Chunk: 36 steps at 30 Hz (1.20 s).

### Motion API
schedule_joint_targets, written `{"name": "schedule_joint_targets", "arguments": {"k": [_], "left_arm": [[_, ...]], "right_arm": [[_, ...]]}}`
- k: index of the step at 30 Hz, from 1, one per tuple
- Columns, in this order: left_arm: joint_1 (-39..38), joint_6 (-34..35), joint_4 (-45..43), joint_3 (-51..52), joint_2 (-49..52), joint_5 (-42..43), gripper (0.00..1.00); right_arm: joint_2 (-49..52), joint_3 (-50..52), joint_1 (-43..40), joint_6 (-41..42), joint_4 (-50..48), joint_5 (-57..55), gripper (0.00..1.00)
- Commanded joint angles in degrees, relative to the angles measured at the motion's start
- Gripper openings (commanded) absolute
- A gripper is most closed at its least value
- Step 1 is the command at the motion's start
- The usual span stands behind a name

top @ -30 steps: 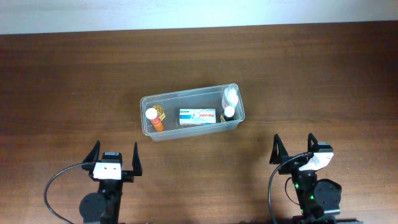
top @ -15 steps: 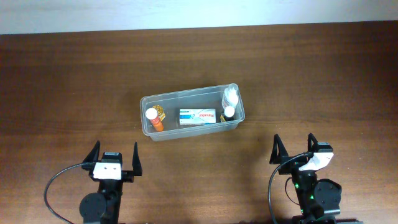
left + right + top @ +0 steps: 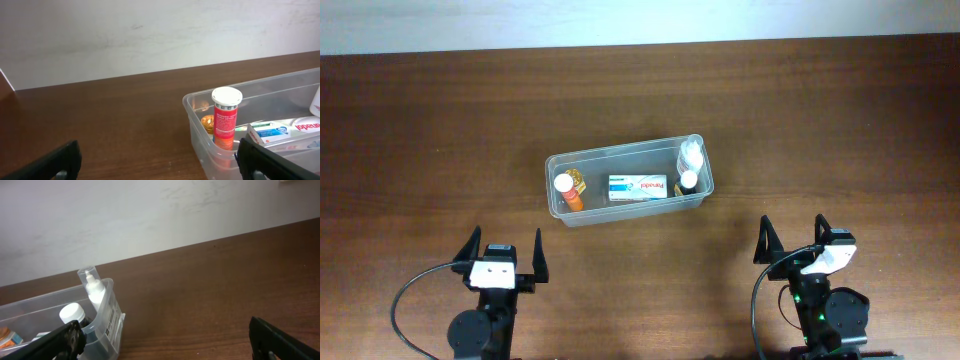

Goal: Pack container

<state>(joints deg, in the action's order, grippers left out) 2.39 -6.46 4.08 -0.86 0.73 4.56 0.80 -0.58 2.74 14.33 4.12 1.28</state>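
The clear plastic container [image 3: 560, 160] sits mid-table. Inside it an orange tube with a white cap [image 3: 566, 190] stands at the left end, beside a small amber item [image 3: 579, 180]. A white-and-blue box [image 3: 639, 187] lies in the middle, and a white spray bottle [image 3: 690, 153] and a white-capped bottle [image 3: 688, 181] stand at the right end. My left gripper [image 3: 506, 250] is open near the front edge, well short of the container [image 3: 197, 132]. My right gripper [image 3: 792, 236] is open too, in front of and to the right of the container [image 3: 111, 311]. Neither holds anything.
Dark wooden table [image 3: 820, 120] all round, with a pale wall behind its far edge [image 3: 640, 20]. Black cables loop off both arm bases [image 3: 405, 300].
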Motion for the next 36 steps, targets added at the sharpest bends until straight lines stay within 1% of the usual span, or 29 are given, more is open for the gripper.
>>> {"name": "schedule_joint_targets", "arguments": {"k": [1, 11, 36], "left_arm": [[0.4, -0.5, 0.0, 0.3, -0.4, 0.6, 0.99], [0.4, -0.5, 0.0, 0.3, -0.4, 0.6, 0.99], [0.4, -0.5, 0.0, 0.3, -0.4, 0.6, 0.99]], "right_arm": [[-0.6, 0.3, 0.1, -0.5, 0.4, -0.7, 0.98], [-0.6, 0.3, 2.2, -0.5, 0.4, -0.7, 0.98], [-0.6, 0.3, 2.1, -0.5, 0.4, -0.7, 0.98]]}}
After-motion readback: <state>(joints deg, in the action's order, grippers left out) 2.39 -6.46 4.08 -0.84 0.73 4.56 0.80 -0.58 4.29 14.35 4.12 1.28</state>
